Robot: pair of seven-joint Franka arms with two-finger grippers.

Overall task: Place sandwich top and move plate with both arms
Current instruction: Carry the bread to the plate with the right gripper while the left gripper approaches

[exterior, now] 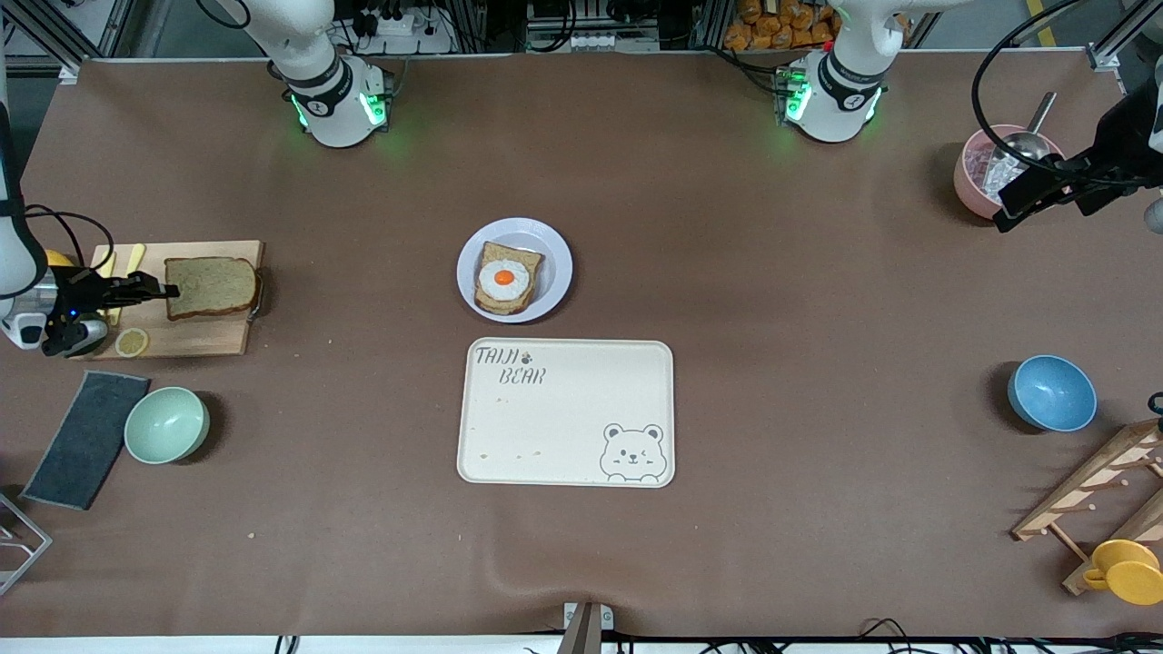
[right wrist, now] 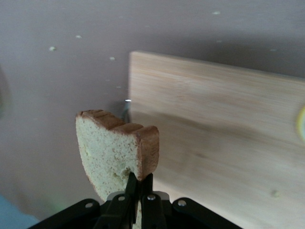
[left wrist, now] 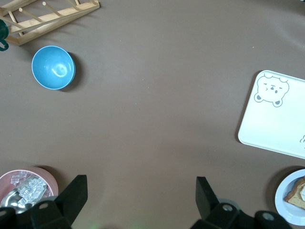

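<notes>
The sandwich top point(exterior: 211, 286), a bare brown bread slice, is over the wooden cutting board point(exterior: 204, 338) at the right arm's end of the table. My right gripper point(exterior: 169, 291) is shut on its edge; in the right wrist view the fingers point(right wrist: 135, 185) pinch the sandwich top point(right wrist: 114, 150) by its crust, my right gripper point(right wrist: 141, 183) at its lower edge. The pale plate point(exterior: 556, 247) at mid-table carries a bread slice with a fried egg point(exterior: 505, 278). My left gripper point(exterior: 1010, 211) waits open over the pink bowl point(exterior: 972, 177); in the left wrist view my left gripper point(left wrist: 141, 191) holds nothing.
A cream bear tray point(exterior: 563, 454) lies nearer the front camera than the plate. A lemon slice point(exterior: 132, 342) is on the board. Near it are a mint bowl point(exterior: 166, 425) and a dark cloth point(exterior: 86, 439). A blue bowl point(exterior: 1052, 392), a wooden rack point(exterior: 1090, 490) and a yellow cup point(exterior: 1125, 570) stand at the left arm's end.
</notes>
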